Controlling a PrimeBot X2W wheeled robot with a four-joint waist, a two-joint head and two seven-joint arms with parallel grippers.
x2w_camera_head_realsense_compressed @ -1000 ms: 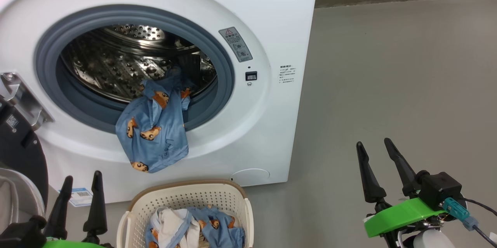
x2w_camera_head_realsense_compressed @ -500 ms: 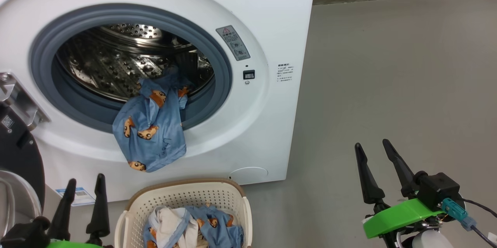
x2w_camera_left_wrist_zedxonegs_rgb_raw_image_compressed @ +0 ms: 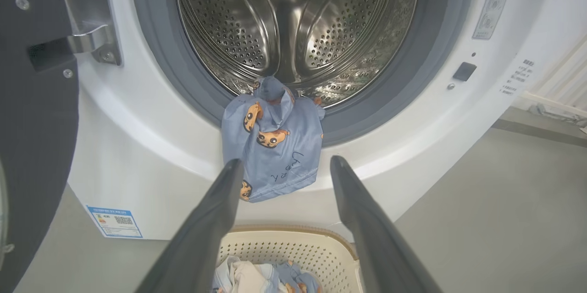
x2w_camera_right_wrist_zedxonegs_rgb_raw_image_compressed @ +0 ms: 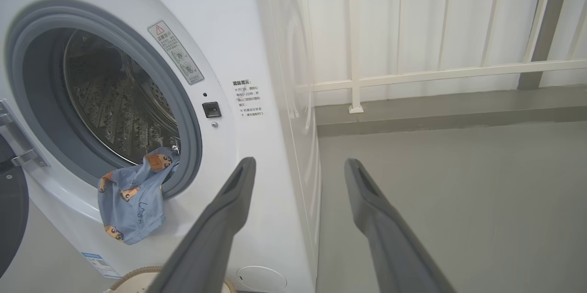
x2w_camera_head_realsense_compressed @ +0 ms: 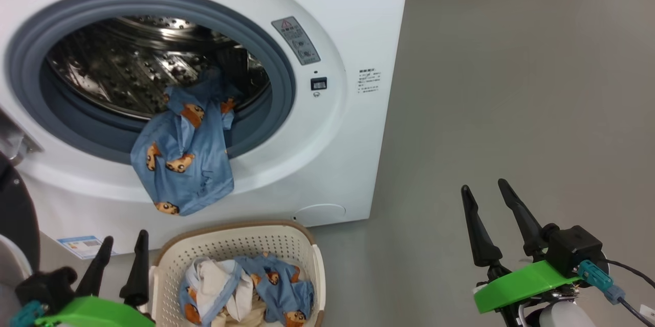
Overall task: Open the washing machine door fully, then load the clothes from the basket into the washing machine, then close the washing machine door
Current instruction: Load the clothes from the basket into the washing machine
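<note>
Above the basket [x2w_camera_head_realsense_compressed: 230, 245], a garment [x2w_camera_head_realsense_compressed: 179, 163] draped from the washing machine [x2w_camera_head_realsense_compressed: 348, 9] — more clothes [x2w_camera_head_realsense_compressed: 245, 286] in the basket. Just left of it, left gripper [x2w_camera_head_realsense_compressed: 126, 237], fingers apart; well right, right gripper [x2w_camera_head_realsense_compressed: 483, 186], likewise.

Your left tool [x2w_camera_head_realsense_compressed: 126, 236] and right tool [x2w_camera_head_realsense_compressed: 483, 186] both hold nothing, each spread wide, pointing up, low at either side.

grey floor [x2w_camera_head_realsense_compressed: 511, 86], white railing [x2w_camera_right_wrist_zedxonegs_rgb_raw_image_compressed: 412, 75], dark skirting [x2w_camera_right_wrist_zedxonegs_rgb_raw_image_compressed: 458, 121]
</note>
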